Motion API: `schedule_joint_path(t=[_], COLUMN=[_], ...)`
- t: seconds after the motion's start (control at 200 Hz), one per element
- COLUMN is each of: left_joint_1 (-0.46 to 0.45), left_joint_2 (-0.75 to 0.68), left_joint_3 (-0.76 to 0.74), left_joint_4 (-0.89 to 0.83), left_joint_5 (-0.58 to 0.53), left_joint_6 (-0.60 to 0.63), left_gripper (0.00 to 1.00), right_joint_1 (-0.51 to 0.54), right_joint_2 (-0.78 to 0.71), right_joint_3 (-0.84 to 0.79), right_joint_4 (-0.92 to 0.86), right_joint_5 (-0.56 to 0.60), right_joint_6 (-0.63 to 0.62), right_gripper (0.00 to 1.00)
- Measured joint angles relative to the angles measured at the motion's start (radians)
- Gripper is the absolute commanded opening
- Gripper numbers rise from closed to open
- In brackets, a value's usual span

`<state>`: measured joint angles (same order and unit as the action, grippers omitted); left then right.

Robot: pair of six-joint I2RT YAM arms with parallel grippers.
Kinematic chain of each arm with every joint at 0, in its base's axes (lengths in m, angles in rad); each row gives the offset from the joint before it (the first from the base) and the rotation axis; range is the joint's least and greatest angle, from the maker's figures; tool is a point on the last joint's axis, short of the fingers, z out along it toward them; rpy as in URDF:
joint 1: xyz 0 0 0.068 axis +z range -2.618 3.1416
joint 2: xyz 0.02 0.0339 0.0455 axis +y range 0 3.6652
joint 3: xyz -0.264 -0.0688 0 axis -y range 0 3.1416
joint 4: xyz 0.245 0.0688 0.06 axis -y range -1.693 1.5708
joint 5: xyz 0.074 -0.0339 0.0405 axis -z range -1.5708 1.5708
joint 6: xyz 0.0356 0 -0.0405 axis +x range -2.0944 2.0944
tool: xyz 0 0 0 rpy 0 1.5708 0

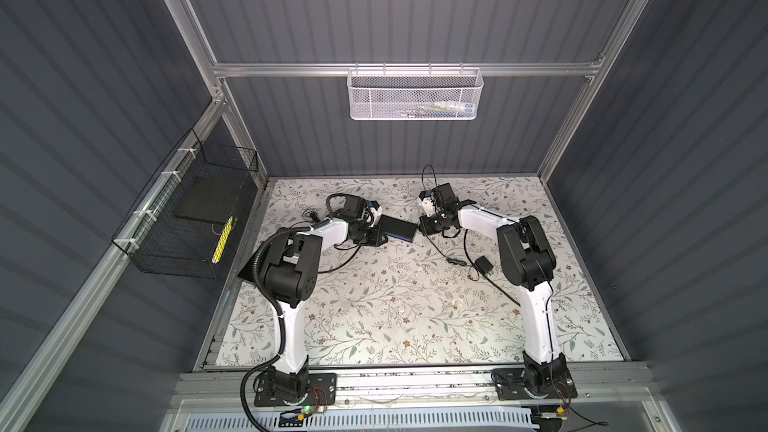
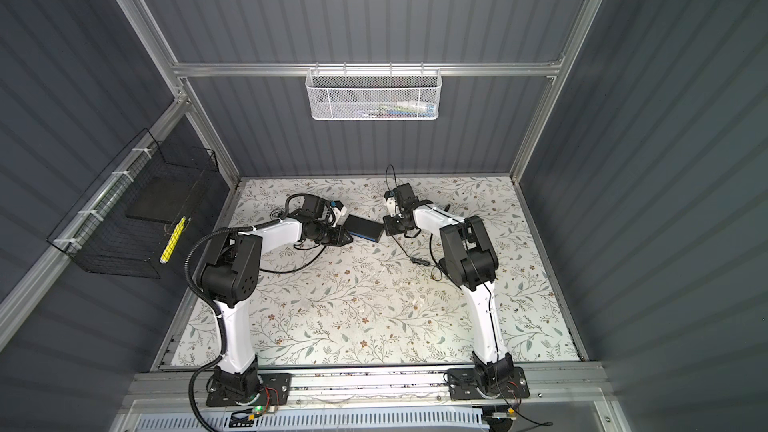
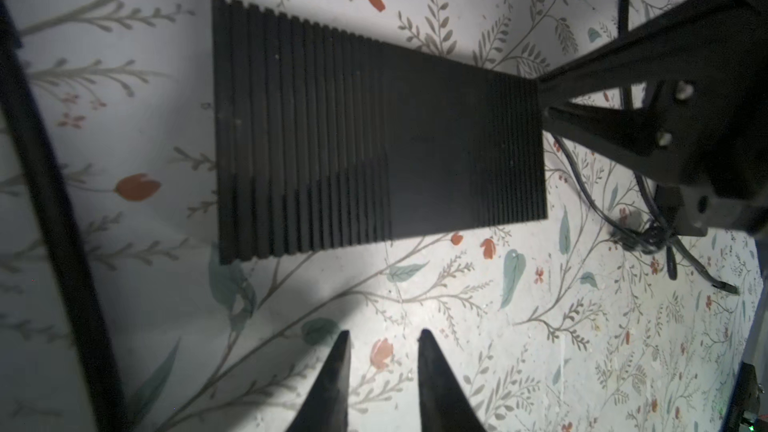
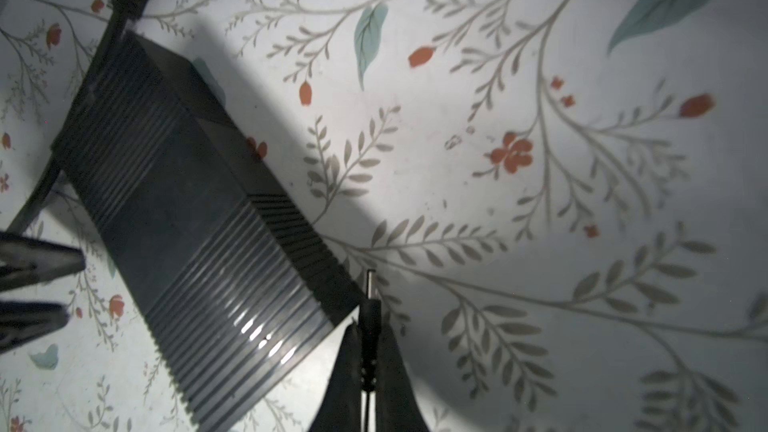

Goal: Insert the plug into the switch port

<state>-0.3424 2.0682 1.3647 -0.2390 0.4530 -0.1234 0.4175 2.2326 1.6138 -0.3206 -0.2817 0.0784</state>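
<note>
Right wrist view alone shows the plug (image 4: 369, 288) — clenched in the right end effector (image 4: 370, 328), metal tip forward, just beside a corner of the switch (image 4: 199, 243). Both top views add its blue face (image 1: 400, 237) — the long axis runs upper left to lower right, mid-frame. Left end effector (image 3: 384, 334) stands parted, grasping nothing.

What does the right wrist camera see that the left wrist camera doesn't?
Only the right wrist view shows the plug, pinched in the right tool, with its metal tip by a corner of the black box. Only the left wrist view shows a tangled cable lying on the flowery table. Both show the box, the table and the left tool, open and empty.
</note>
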Motion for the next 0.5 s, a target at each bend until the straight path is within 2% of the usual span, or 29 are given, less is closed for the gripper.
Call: schedule_joint_path(t=[0.295,0.495], left_joint_1=[0.002,0.002], left_joint_2=[0.066,0.067], left_joint_3=[0.096,0.122], left_joint_4=[0.016,0.017], left_joint_5=[0.012,0.02], left_joint_6=[0.008,0.019], left_gripper=[0.29,0.29], right_joint_1=[0.017,0.016], right_joint_2=[-0.145,-0.189], right_joint_3=[-0.168,-0.174], right_joint_4=[0.008,-0.006], right_joint_5=[-0.027,-0.013], right_joint_6=[-0.002,-0.021], right_gripper=[0.01,0.0])
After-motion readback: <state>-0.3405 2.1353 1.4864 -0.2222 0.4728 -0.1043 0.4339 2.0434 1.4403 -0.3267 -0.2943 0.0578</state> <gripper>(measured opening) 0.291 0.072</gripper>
